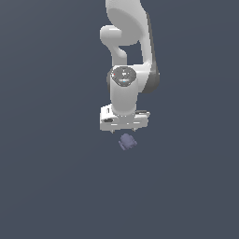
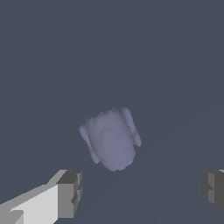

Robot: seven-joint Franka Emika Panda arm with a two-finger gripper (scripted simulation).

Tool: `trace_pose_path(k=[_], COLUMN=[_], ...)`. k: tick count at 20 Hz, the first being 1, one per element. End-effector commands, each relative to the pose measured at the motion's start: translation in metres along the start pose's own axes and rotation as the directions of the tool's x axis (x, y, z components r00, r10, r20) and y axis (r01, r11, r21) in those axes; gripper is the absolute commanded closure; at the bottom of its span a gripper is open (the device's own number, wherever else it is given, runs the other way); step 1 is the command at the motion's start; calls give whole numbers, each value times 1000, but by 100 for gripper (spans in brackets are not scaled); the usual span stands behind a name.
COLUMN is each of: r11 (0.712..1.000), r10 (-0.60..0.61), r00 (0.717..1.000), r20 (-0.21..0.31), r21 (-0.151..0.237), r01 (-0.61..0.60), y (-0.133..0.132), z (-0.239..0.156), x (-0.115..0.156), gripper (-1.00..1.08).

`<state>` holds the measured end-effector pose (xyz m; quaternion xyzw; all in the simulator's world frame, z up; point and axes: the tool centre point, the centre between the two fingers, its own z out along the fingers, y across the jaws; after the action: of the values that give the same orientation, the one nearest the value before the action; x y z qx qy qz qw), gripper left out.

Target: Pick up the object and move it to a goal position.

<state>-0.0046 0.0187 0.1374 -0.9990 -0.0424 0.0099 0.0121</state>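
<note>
In the exterior view, the ground (image 1: pixel 51 186) is a flat, even slate-grey plane that fills the whole picture, with no wall, edge or horizon to be seen. The white arm (image 1: pixel 125 56) comes down from the top middle, its dark-trimmed joints stacked above the wrist. The gripper (image 1: pixel 124 131) hangs at its lower end, and only the short dark tips of its fingers show below the white body, so how far they stand apart cannot be told here. The lump (image 1: pixel 127 141) is a small bluish-purple thing just below the gripper, a little toward the exterior view's right of its middle, and apart from it.

In the wrist view, the same plain grey ground (image 2: pixel 52 57) lies behind everything. Two grey fingertips (image 2: pixel 70 192) show at opposite sides of the picture, spread wide with nothing between them. The lump (image 2: pixel 111 139) sits beyond the tips, clear of both, roughly in line with the gap and nearer the fingertip with the white body behind it.
</note>
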Motion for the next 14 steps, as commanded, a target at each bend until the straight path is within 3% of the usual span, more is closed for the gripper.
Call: trace_pose_path(k=[1,8,14], r11=[998,978,966], r10=[-55,-209,-259], r00=[998,978,966], r20=[-3,-10,-12], r21=[-7,-24,-29], r01=[55,208,258], y=[-5,-18,-23], z=[10,38,47], x=[2,6,7], gripper=[-92,-92,-92])
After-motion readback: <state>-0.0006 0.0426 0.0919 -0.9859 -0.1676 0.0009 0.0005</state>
